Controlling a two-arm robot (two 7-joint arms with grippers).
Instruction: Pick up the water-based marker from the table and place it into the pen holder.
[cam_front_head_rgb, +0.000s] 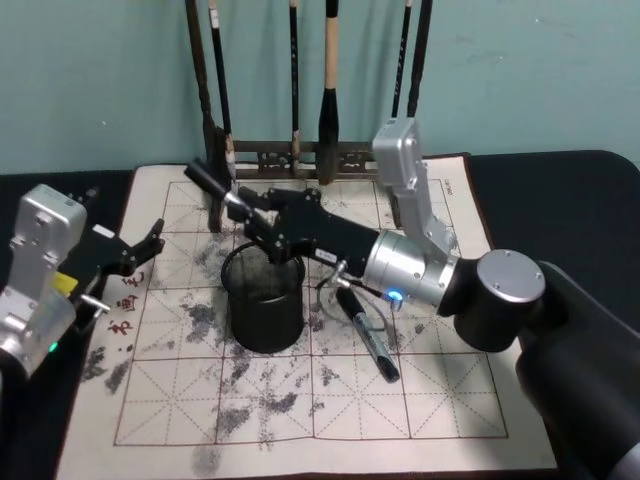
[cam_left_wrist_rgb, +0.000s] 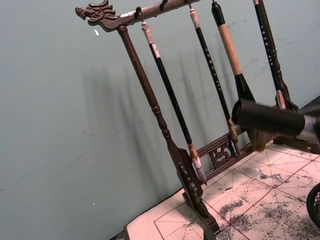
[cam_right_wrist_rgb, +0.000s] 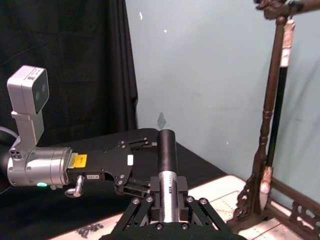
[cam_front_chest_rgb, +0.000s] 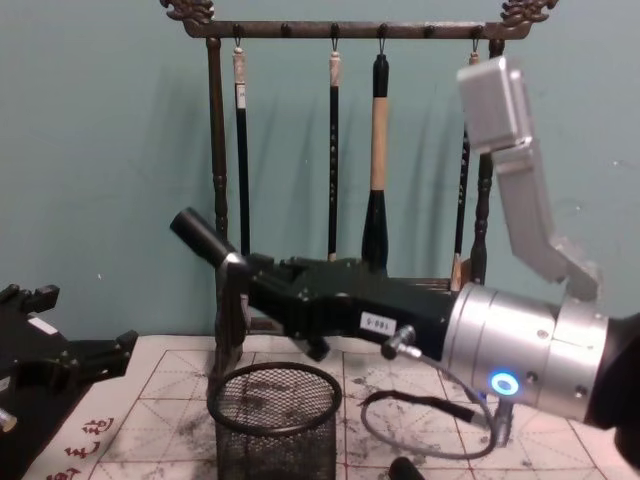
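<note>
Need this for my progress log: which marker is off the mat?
The marker clamped in the right gripper, tilted beside the pen holder; the other marker lies flat on the mat.

Overall light: bright, soft and even indoor light; the teal wall (cam_front_chest_rgb: 100, 150) is lit alike from side to side.
Source: in front and above.
Shadows: the brush rack (cam_left_wrist_rgb: 150, 100) throws broad, soft grey shadows onto the wall; those on the mat (cam_front_head_rgb: 330, 400) are faint.
Glare: pale sheen on the silver housing (cam_front_chest_rgb: 520, 340); a thin highlight runs down the marker (cam_right_wrist_rgb: 166, 150).
Lamps: a blue ring (cam_front_chest_rgb: 503, 383) glows; a green dot (cam_front_head_rgb: 50, 347) too.
Dark areas: the black curtain (cam_right_wrist_rgb: 65, 60) and the table (cam_front_head_rgb: 590, 190) at its far right corner swallow detail.
</note>
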